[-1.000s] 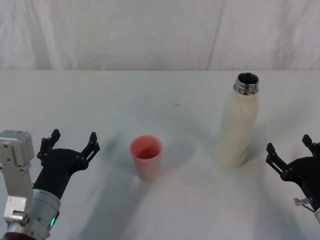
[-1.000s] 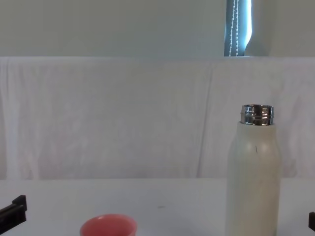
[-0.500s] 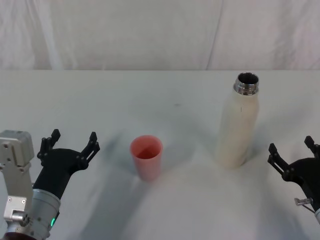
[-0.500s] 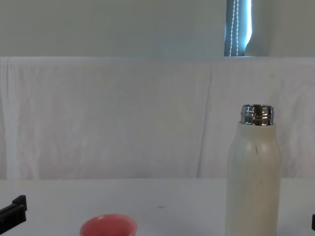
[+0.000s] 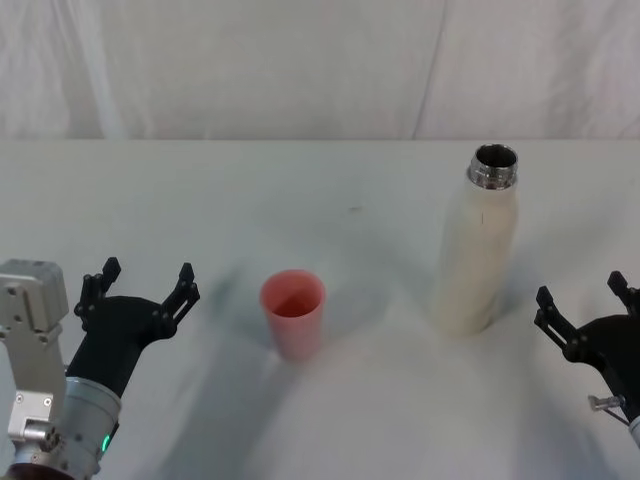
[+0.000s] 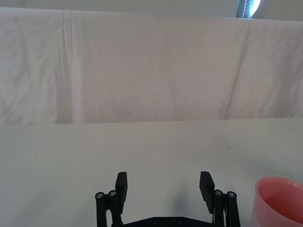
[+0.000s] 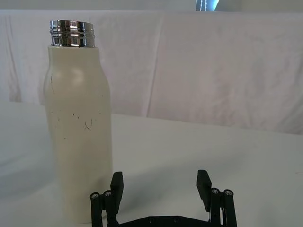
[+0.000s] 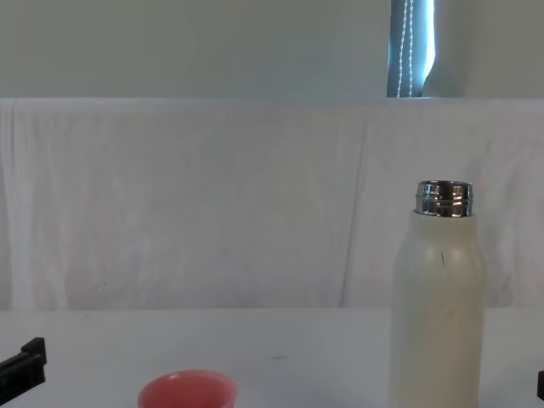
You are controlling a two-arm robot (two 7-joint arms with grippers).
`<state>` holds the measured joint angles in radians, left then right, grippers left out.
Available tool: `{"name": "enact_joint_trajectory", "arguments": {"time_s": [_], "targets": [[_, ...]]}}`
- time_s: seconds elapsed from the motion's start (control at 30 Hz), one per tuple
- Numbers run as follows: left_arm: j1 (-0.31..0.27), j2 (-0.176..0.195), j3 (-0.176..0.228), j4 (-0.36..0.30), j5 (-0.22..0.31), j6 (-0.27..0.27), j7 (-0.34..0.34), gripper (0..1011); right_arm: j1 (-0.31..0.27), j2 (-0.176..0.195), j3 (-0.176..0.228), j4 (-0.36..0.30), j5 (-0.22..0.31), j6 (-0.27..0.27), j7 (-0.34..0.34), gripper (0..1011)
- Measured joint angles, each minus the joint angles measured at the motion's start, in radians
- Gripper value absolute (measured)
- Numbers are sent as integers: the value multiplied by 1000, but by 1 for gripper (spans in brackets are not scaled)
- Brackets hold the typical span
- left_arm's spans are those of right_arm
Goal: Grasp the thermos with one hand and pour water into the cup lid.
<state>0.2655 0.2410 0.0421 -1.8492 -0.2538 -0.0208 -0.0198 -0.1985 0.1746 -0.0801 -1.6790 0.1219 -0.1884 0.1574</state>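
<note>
White table (image 5: 200, 200), uncapped thermos (image 5: 477, 250), empty cup lid (image 5: 293, 314)

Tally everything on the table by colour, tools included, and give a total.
Cream-white: 1, the thermos, upright with its steel neck uncapped.
Salmon-pink: 1, the cup lid, upright, apart from the thermos, which is on its right.
Black: 2, the left tool and the right tool, both open and empty, the right one beside the thermos.
Total: 4.
</note>
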Motion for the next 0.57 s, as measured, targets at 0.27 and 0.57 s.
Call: {"name": "enact_joint_trajectory", "arguments": {"time_s": [0.27,0.57], "targets": [[0,0,0,0,0,0,0,1001,0,1,-1,0,0,0,1,1001],[0,0,0,0,0,0,0,1001,0,1,-1,-1,1,0,2,1001]]}}
